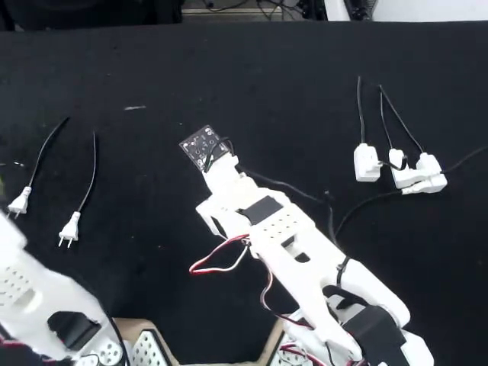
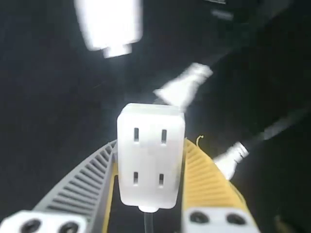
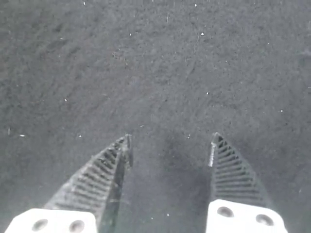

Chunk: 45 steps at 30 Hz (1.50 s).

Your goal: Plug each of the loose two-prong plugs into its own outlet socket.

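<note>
The left wrist view shows the left gripper (image 2: 150, 145) clamped on a white socket block (image 2: 150, 165), with two loose plugs (image 2: 187, 83) lying just beyond it. The right gripper (image 3: 170, 143) is partly open and holds nothing above the black table (image 3: 146, 58). In the high view, three other socket blocks (image 1: 367, 162) lie well apart from the plugs.

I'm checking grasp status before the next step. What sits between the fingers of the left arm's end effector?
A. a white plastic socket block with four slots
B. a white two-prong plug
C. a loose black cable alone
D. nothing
A: in the left wrist view the left end effector is closed on the white plastic socket block, with the block's four slots facing the camera.
</note>
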Motion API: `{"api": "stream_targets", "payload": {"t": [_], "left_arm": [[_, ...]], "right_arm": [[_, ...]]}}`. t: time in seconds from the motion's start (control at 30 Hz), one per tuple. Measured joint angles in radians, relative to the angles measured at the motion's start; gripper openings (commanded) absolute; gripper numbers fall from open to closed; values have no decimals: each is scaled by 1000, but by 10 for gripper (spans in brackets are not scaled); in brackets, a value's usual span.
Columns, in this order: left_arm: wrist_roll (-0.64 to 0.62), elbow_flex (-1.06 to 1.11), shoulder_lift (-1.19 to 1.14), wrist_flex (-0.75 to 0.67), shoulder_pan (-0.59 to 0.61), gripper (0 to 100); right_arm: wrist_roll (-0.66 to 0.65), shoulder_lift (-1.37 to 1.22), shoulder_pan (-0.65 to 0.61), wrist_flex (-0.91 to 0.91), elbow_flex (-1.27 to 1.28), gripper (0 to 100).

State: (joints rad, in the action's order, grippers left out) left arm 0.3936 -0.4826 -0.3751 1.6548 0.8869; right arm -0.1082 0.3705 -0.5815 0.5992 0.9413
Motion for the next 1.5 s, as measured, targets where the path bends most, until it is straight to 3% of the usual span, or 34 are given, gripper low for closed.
{"api": "stream_targets", "payload": {"t": [0.17, 0.27, 0.53, 0.7, 0.97, 1.13, 1.33, 1.5], "left_arm": [[219, -18, 0, 84, -193, 30], [238, -6, 0, 92, -307, 30], [219, 213, 52, 64, -597, 30], [198, 488, 261, -80, -796, 30], [196, 1007, 523, -460, -1071, 30], [196, 1068, 529, -526, -1135, 54], [196, 1069, 457, -534, -1137, 262], [192, 1054, 454, -496, -1111, 222]], "right_arm": [[2, 0, 97, 0, 0, 243], [12, 0, 180, 0, 0, 243], [218, 0, 431, -8, -15, 243], [221, 0, 434, -37, -17, 243], [221, 0, 434, -38, -17, 243], [221, 0, 434, -38, -17, 243], [221, 0, 434, -38, -17, 243], [221, 0, 434, -38, -17, 243]]}}
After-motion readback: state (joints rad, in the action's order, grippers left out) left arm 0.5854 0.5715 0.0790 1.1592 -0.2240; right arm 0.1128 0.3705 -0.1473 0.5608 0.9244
